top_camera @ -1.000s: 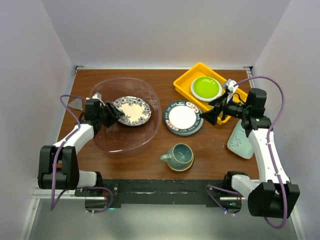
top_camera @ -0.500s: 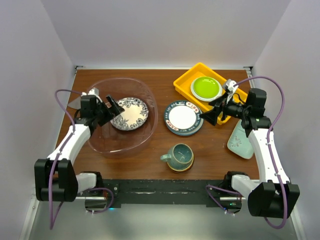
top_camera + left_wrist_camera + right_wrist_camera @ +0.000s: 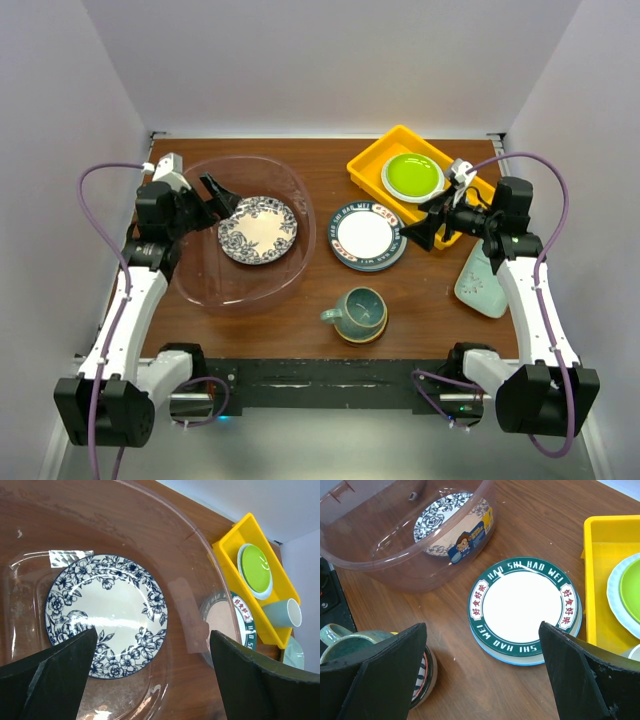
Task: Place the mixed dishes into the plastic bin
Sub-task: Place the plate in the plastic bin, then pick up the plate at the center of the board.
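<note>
The plastic bin (image 3: 298,200) stands at the left of the table, and the blue floral plate (image 3: 258,230) lies flat on its floor. My left gripper (image 3: 221,197) hangs open over the bin's left rim, clear of that plate (image 3: 105,615), with nothing between its fingers (image 3: 60,675). A plate with a dark lettered rim (image 3: 367,237) sits just right of the bin. A teal mug (image 3: 360,312) stands on a small striped dish nearer me. My right gripper (image 3: 421,226) is open and empty above the lettered plate's right edge (image 3: 525,605). A pale mint dish (image 3: 482,282) lies under the right arm.
A yellow tray (image 3: 372,162) at the back right holds a lime-green plate (image 3: 412,176) and a small pale cup (image 3: 283,613). The bin's clear wall (image 3: 395,555) carries a cartoon sticker. Walls enclose the table on three sides.
My left gripper opened, let go of the blue floral plate and drew back to the upper left. The plate settled flat in the bin. The right arm has not moved.
</note>
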You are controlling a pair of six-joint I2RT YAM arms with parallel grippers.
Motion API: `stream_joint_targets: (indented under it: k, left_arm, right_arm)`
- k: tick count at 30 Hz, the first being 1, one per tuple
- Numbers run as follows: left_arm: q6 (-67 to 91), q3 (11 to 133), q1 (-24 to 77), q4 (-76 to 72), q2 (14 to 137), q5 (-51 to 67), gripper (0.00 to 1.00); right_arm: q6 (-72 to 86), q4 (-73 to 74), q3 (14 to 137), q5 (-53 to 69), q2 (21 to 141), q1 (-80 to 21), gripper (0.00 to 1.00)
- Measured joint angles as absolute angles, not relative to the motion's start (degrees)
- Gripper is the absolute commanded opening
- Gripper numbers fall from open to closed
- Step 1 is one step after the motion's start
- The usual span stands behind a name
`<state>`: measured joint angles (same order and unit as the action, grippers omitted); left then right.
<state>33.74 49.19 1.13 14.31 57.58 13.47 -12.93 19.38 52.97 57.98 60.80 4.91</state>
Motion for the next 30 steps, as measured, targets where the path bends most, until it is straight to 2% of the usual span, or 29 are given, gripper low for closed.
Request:
stream_joint_targets:
  k: [19,30]
  left_arm:
    - [19.0,51.2,1.1,19.1,42.7,15.9,1.00]
    - [13.8,44.9,1.1,16.8,36.2,22.5,1.00]
  right_arm:
    - [-14.5,19.9,53.0,58.0,60.8,4.9,0.98]
    - [-16.0,19.9,53.0,58.2,60.9,4.9,0.98]
